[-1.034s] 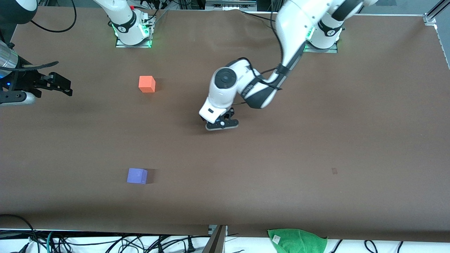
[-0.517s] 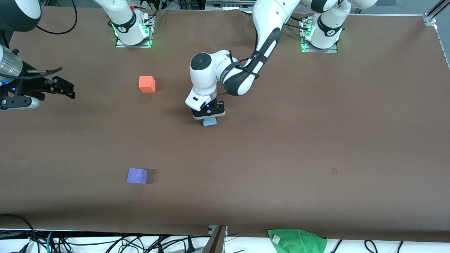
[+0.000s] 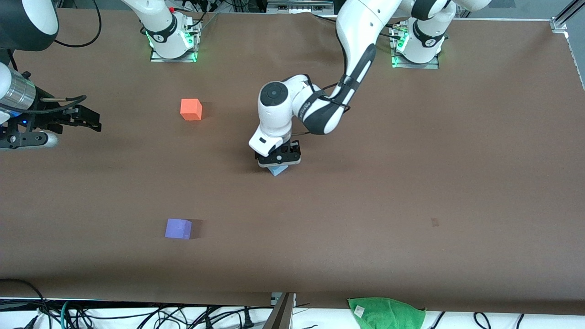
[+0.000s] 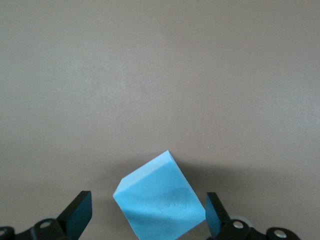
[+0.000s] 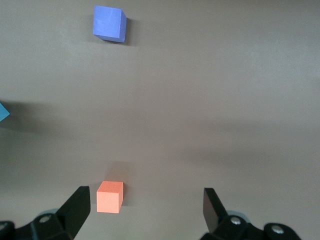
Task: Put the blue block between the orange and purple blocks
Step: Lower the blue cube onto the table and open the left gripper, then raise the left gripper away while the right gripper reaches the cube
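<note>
The blue block (image 3: pixel 278 171) lies on the brown table near its middle, mostly hidden under my left gripper (image 3: pixel 278 161). In the left wrist view the blue block (image 4: pixel 160 200) sits turned cornerwise between the open fingers of my left gripper (image 4: pixel 147 216), one corner close to one finger (image 4: pixel 216 216). The orange block (image 3: pixel 191 109) lies toward the right arm's end. The purple block (image 3: pixel 178 228) lies nearer the front camera than it. My right gripper (image 3: pixel 91 119) waits open over the right arm's end. Its view shows the orange block (image 5: pixel 110 196) and the purple block (image 5: pixel 109 23).
A green cloth (image 3: pixel 386 312) lies at the table's near edge toward the left arm's end. Cables hang along that edge. The two arm bases (image 3: pixel 172 41) stand at the edge farthest from the front camera.
My left gripper swung toward the right arm's end, then came back a little and lower. The blue block came into sight under it and now sits turned cornerwise. My right gripper crept slightly inward.
</note>
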Controlling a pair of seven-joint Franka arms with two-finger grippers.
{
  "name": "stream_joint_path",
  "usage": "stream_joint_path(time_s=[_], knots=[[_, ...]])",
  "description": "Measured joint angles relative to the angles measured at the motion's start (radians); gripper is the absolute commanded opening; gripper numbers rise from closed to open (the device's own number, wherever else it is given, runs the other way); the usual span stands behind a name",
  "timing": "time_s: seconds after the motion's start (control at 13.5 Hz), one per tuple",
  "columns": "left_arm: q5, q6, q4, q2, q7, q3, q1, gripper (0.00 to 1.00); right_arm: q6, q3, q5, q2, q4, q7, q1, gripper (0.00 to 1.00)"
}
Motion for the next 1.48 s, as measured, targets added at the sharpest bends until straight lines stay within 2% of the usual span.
stream_joint_path(time_s=[0.22,0.52,0.67,0.81,1.11,1.26,1.48], knots=[[-0.029,-0.030,0.010,-0.021,0.093,0.000,0.044,1.00,-0.001,0.000,0.000,0.009,0.000,0.000,0.000,1.00],[-0.030,-0.213,0.016,-0.123,0.166,-0.008,0.133,1.00,0.001,0.011,0.002,0.046,-0.001,-0.001,0.018,1.00],[-0.030,-0.304,-0.003,-0.200,0.260,-0.010,0.181,1.00,0.016,0.015,0.003,0.075,-0.001,0.000,0.071,1.00],[-0.030,-0.371,-0.067,-0.308,0.358,-0.010,0.249,1.00,0.042,0.018,0.004,0.100,-0.001,0.002,0.130,1.00],[-0.032,-0.593,-0.163,-0.538,0.590,-0.011,0.402,1.00,0.113,0.022,0.006,0.176,-0.002,0.003,0.258,1.00],[-0.032,-0.662,-0.185,-0.606,0.689,-0.011,0.470,1.00,0.175,0.024,0.007,0.226,-0.002,0.003,0.330,1.00],[-0.032,-0.719,-0.208,-0.654,0.799,-0.010,0.557,1.00,0.267,0.024,0.019,0.299,-0.002,0.009,0.427,1.00]])
